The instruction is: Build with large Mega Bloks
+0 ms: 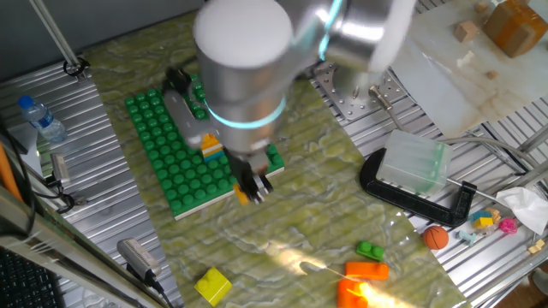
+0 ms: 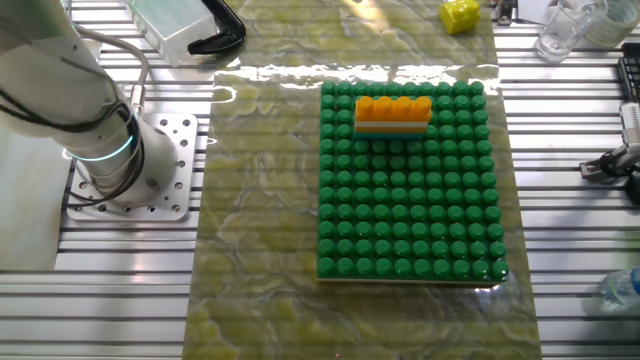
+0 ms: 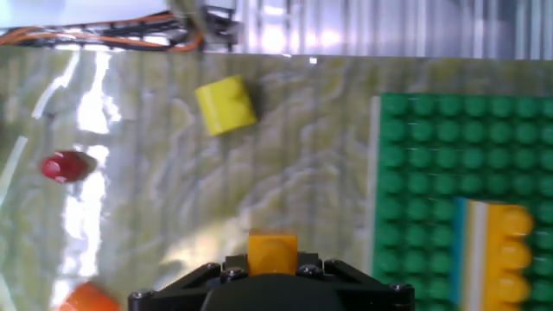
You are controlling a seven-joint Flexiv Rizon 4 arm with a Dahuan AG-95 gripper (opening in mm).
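My gripper (image 1: 249,186) hangs over the mat just off the edge of the green studded baseplate (image 1: 163,141). It is shut on a small orange Mega Blok (image 1: 242,198). In the hand view that blok (image 3: 273,251) sits between my jaws and the baseplate (image 3: 432,155) lies to the right. On the baseplate stands a stack (image 2: 393,113) of an orange four-stud bar over white and cyan layers; its end also shows in the hand view (image 3: 501,250). A loose yellow blok (image 3: 225,105) lies on the mat ahead. The other fixed view leaves the gripper out of frame.
Loose green (image 1: 370,251) and orange (image 1: 366,270) bloks lie on the mat, with the yellow one (image 1: 212,285) nearer the front. A black clamp (image 1: 411,190) holds a clear box (image 1: 414,161). A water bottle (image 1: 40,118) lies at the left. A red object (image 3: 65,166) sits on the mat.
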